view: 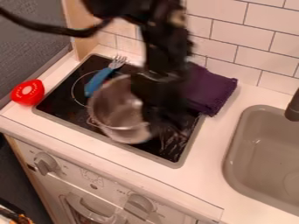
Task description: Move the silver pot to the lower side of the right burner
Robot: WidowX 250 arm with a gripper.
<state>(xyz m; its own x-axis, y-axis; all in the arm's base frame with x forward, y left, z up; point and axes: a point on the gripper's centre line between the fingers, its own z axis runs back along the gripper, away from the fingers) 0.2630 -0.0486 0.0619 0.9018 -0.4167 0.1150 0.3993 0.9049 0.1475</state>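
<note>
Pincer (158, 120) hanging low over the cooktop, dark and blurred, overlapping the right-hand part of the silver pot (114, 105) from this angle. How far it is opening, and whether it is gripping the pot, I cannot tell. The black arm (166, 39) is coming into view from the top edge, with a black cable (52, 29) looping out toward the upper left.

Silver pot: showing over the middle of the black cooktop (64, 105), its mouth facing up and its inside catching light. It is covering part of the ring marking the left burner. Whether its base is touching the glass, I cannot tell.

Fork with a blue handle (98, 81) lying on the left part of the cooktop, near the pot, tines pointing toward the tiled wall (219, 37). Purple cloth (211, 89) lying bunched at the back right, overlapping the cooktop's edge. Red object (27, 92) resting on the pale surface (213, 162), just beside the cooktop's left edge.

To the right, a grey-beige sink (262, 153) is sitting sunk in the surface, a dark faucet (293, 107) reaching over its back rim. Below the front edge, two knobs are standing out from the oven front (93, 177).
</note>
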